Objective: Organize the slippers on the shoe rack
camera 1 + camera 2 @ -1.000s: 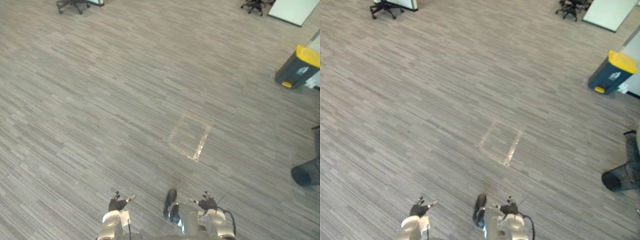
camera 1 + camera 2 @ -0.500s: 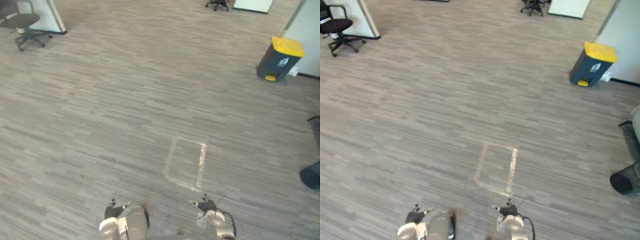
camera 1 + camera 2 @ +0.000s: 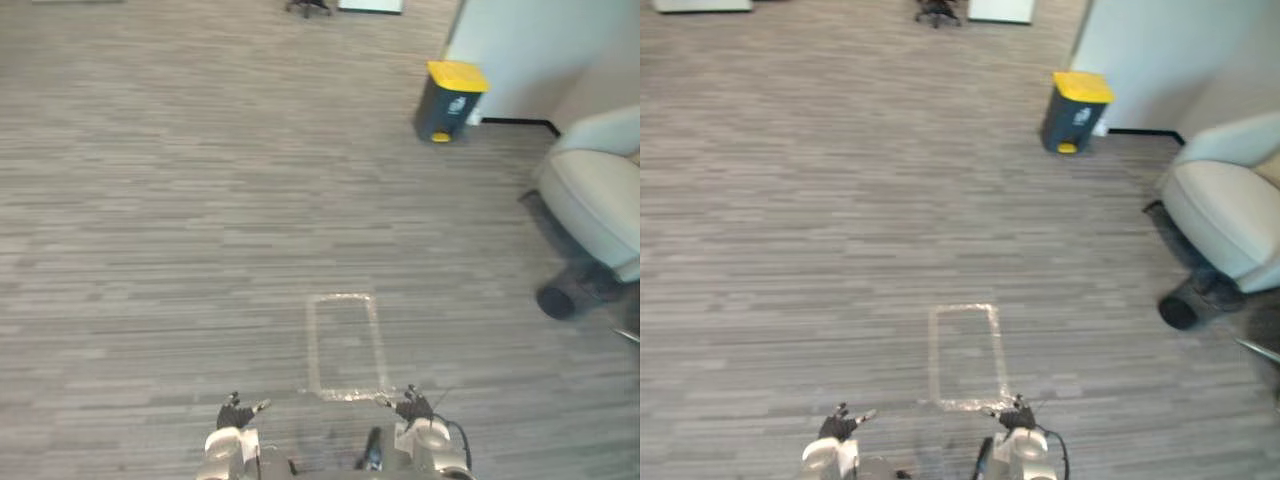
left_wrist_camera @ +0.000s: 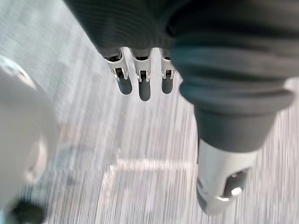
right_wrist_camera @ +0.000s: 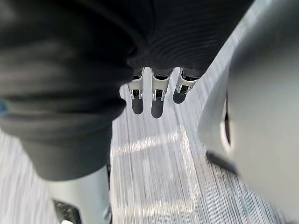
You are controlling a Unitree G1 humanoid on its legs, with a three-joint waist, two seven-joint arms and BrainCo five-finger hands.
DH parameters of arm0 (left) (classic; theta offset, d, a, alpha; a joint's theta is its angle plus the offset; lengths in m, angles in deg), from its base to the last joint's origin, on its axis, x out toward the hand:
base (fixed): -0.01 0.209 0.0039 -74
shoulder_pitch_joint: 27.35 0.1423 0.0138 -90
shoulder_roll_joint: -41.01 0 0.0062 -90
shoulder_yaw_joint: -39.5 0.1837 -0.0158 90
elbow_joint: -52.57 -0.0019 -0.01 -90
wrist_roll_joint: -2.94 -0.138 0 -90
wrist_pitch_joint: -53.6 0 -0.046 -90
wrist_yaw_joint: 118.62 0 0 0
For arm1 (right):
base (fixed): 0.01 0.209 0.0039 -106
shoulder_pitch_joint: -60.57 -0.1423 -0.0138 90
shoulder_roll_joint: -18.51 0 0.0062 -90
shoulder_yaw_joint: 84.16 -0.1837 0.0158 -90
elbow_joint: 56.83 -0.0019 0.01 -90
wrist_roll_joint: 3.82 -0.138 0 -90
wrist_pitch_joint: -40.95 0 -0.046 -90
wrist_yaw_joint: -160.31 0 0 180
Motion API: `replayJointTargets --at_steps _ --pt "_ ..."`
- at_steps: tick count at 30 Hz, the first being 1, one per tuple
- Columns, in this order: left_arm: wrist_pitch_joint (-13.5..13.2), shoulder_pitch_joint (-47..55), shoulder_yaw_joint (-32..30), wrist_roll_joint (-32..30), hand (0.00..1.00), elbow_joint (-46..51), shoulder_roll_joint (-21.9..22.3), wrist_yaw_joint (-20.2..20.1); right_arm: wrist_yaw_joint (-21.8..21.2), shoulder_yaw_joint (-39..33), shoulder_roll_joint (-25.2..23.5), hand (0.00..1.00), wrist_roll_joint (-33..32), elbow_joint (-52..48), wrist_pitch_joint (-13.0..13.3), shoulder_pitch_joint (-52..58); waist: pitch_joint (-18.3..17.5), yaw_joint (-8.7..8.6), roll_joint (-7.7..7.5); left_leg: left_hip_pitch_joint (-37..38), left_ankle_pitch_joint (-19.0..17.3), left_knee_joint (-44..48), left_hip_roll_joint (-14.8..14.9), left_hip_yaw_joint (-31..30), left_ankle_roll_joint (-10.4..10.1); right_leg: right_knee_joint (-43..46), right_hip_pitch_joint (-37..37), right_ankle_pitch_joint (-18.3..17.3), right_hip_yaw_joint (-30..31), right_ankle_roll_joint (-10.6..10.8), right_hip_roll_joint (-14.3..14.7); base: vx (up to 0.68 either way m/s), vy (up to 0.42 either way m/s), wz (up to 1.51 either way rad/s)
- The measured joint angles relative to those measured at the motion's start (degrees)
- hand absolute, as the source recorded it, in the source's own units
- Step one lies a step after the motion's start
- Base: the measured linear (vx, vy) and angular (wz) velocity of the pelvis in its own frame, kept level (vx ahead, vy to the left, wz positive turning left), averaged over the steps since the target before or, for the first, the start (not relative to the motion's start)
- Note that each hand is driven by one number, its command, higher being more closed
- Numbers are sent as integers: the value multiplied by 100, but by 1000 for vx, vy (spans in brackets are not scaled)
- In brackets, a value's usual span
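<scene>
We stand on a grey striped carpet floor (image 3: 180, 220) with both hands low at the near edge of the scene. Our left hand (image 3: 237, 412) hangs at the near left. Its fingers (image 4: 140, 77) are straight and relaxed, its thumb (image 4: 223, 186) is set apart from them, and nothing lies between them. Our right hand (image 3: 413, 407) hangs at the near right in the same way, its fingers (image 5: 158, 91) straight, loose and holding nothing. Past both rows of fingers we see carpet and a strip of pale tape.

That tape belongs to a taped rectangle (image 3: 310, 345) marked on the floor, just beyond the hands and between them. Its near edge lies close to the right hand's fingertips in the head views.

At the far right, a dark bin with a yellow lid (image 3: 447, 102) stands near the foot of a pale wall (image 3: 520, 50). On the right, a pale armchair (image 3: 595, 195) sits at the scene's edge. A dark round object (image 3: 560, 298) lies on the floor just at its near side, and we cannot tell what it is. At the far edge we see the wheeled base of an office chair (image 3: 305, 6).

Where the slippers lie relative to our fingers we cannot tell, and the same goes for the shoe rack.
</scene>
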Motion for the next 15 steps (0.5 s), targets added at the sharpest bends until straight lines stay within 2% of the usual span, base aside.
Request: replayJointTargets --at_steps 1,2,3,5,6,8,9,10,12,15 --pt "1 -4 -1 5 0 -34 2 -12 -3 -26 5 0 0 21 -16 24 -16 -20 -81 76 -56 32 -72 -48 -103 -406 81 518 2 -255 38 276 -111 -47" --pt "-3 -15 2 5 0 -72 0 -15 -6 -43 25 0 9 10 -13 -10 25 -32 22 147 -87 30 -45 -124 -160 -414 125 516 24 -583 152 300 -117 -39" --pt "0 -14 5 -14 0 -104 34 -30 -6 -89 49 0 13 24 -15 -6 47 -53 135 182 -49 60 24 -328 -221 -420 181 366 45 -553 258 291 -139 -39" --pt "4 9 -10 -64 0 -89 60 -39 -9 -220 2 0 43 14 -13 -4 55 -45 229 72 -36 610 255 -638 -250 -465 324 179 74 -600 504 272 -168 -28" --pt "7 61 -33 -68 0 -48 47 -50 -5 -201 -24 0 43 12 -13 25 35 -55 314 -232 36 1508 568 -1003 -333 -596 533 107 76 -659 777 269 -167 -27" --pt "9 160 -107 -70 0 140 49 -69 -5 -81 -30 0 15 21 -16 61 47 -2 422 -795 610 3017 972 -1641 -165 -727 843 -14 238 -785 1198 284 -120 -59" --pt "9 270 -187 -70 0 214 49 -78 5 29 -30 0 -14 31 -16 79 33 59 448 -1079 597 3670 1119 -1845 -156 -743 959 -101 415 -814 1374 300 -40 -92" --pt "12 325 -225 -68 0 273 44 -78 4 84 -30 0 -17 51 -20 44 30 58 441 -1293 544 3923 1123 -1949 -234 -779 1048 -175 608 -884 1485 293 -21 -95" --pt "1 382 -243 -57 0 396 43 -78 8 83 -29 0 -28 57 -47 73 14 80 402 -1571 321 3671 1032 -1939 -362 -959 1260 -187 939 -901 1554 306 8 -83" --pt "-2 412 -241 -58 0 438 84 -81 16 22 -29 0 -28 60 -63 74 0 66 384 -1600 96 2103 715 -2019 -394 -1253 1595 -37 1409 -767 1523 334 102 -79"
